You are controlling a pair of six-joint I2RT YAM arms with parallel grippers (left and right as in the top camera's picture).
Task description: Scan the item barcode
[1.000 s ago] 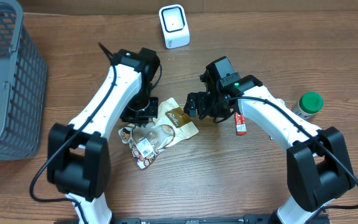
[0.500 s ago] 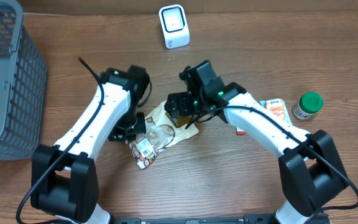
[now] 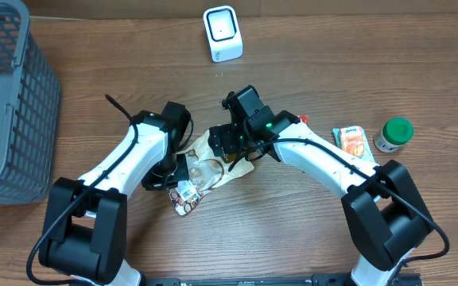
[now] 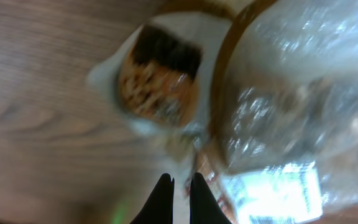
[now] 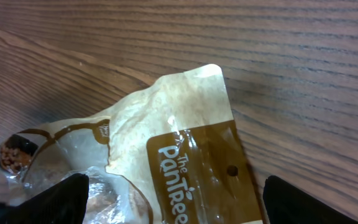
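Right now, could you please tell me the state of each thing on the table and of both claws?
Snack bag, lying flat, white label facing up.
Left claw, shut at the bag's edge; whether it grips the bag cannot be told.
Right claw, open, over the bag's brown end.
Scanner, standing upright.
Green-capped bottle, upright, capped.
Orange packet, lying flat.
Basket, upright.

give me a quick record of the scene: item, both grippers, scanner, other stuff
item: snack bag, lying flat mid-scene
left gripper: shut, at the bag's left edge; grip unclear
right gripper: open, above the bag's top end
scanner: white, at the far edge, apart from the bag
other: grey basket far left; orange packet and green-capped bottle at right
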